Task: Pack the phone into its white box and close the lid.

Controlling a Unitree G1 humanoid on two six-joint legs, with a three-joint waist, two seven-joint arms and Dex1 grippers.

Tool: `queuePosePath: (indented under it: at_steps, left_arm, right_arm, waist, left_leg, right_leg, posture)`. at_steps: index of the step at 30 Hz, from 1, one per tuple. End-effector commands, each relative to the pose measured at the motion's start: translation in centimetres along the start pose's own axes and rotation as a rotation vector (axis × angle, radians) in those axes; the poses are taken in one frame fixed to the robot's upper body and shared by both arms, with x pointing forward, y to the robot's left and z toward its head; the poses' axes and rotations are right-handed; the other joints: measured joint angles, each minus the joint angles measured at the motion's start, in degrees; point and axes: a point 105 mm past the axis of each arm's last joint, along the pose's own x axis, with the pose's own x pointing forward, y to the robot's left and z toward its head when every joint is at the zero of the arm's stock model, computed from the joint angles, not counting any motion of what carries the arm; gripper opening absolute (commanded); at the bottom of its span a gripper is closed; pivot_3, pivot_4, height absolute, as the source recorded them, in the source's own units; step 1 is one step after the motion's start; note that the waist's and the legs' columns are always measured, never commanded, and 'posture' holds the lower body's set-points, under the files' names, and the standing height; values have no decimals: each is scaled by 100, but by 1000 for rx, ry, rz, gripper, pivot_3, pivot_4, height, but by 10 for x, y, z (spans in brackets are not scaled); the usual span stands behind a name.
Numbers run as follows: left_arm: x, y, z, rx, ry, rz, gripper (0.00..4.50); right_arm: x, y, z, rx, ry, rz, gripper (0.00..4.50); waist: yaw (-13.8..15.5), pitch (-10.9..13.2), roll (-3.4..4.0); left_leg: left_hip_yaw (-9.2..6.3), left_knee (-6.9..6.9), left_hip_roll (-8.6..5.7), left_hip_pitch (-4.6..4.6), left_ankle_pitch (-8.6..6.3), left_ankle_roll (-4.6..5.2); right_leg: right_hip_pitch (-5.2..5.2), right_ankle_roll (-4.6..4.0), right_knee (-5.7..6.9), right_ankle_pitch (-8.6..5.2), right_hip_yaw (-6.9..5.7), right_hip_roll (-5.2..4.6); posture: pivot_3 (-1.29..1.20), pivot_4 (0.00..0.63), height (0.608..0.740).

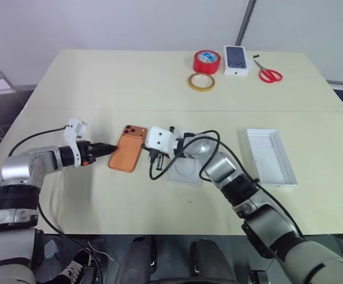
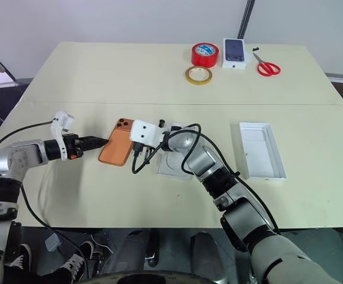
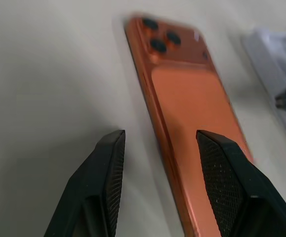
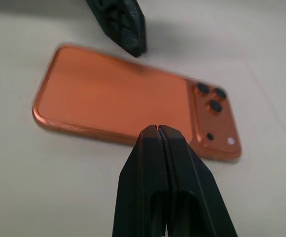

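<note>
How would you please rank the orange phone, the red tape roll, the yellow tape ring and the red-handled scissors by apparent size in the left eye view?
1. Flat copper-orange phone, clearly largest, though nearest the camera.
2. Red tape roll, yellow tape ring and red-handled scissors look too alike to separate.

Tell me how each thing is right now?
Phone: flat on the table, camera side up, not held.
Left gripper: jaws open beside the phone.
Right gripper: jaws shut at the phone's other side.
White tray: open, empty.
Scissors: closed, lying flat.
Red tape: lying flat.
</note>
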Motion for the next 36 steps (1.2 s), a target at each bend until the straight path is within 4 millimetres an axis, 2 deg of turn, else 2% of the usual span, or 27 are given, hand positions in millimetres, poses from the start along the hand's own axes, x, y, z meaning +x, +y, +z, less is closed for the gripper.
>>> queuePosePath:
  at_steps: [1, 3, 8, 12, 17, 22, 31, 34, 36]
  left_arm:
    - [7, -6, -10, -24, 82, -59, 2396]
    - [10, -8, -17, -49, 127, -83, 2396]
    - [24, -12, -37, -48, 219, -108, 2396]
    - [35, -17, -38, -80, 207, -118, 2396]
    - [46, -44, -32, -144, 182, -231, 2396]
    - [52, -56, -33, -158, 185, -249, 2396]
    - [41, -40, -22, -217, 120, -190, 2396]
    - [40, -38, -24, -253, 115, -186, 1526]
    - [39, -40, -26, -277, 109, -197, 567]
  right_arm:
    - [5, 2, -2, -66, 60, 20, 41]
    - [7, 4, -7, -99, 91, 29, 41]
    - [13, 5, -3, -82, 100, 31, 41]
    - [15, 8, -3, -78, 99, 39, 41]
    - [14, 9, -6, -77, 107, 45, 41]
    - [12, 7, -7, -68, 107, 45, 41]
    - [12, 7, -8, -70, 103, 41, 41]
    - [11, 6, -8, -71, 101, 39, 0]
    - [10, 5, -8, -72, 98, 37, 0]
  waist:
    - [-10, 0, 1]
    - [-16, 0, 1]
    - [-13, -5, 3]
    - [21, -12, 6]
    - [27, -14, 6]
    - [24, -15, 6]
    - [2, -14, 6]
    - [-18, -14, 5]
    - [-15, -14, 4]
  left_leg:
    - [0, -1, 0, 0, -2, 3]
    - [1, -1, 0, 0, -2, 4]
    - [3, 0, 0, 7, -5, 9]
    - [3, 5, -4, 13, -9, 17]
    - [-2, 10, -13, 15, -12, 21]
    - [-3, 11, -16, 15, -12, 21]
    - [-3, 10, -16, 15, -11, 20]
    - [-3, 9, -16, 14, -8, 15]
    - [-2, 8, -15, 12, -8, 15]
  right_leg:
    - [-1, 0, 0, 0, 1, -1]
    - [-4, 0, 5, 0, 1, 0]
    - [-3, 1, 18, 0, 2, 2]
    - [0, 1, 29, 0, 1, -4]
    - [4, 1, 34, 0, 1, -13]
    - [2, 1, 48, -1, 1, -17]
    - [-2, 1, 48, -1, 0, -16]
    - [-5, 1, 48, -1, 0, -16]
    - [-8, 1, 49, -1, 1, -15]
  posture:
    - [0, 150, 728]
    - [0, 150, 728]
    - [0, 150, 728]
    - [0, 150, 728]
    - [0, 150, 728]
    - [0, 150, 728]
    - [0, 150, 728]
    - [0, 150, 728]
    - [0, 150, 728]
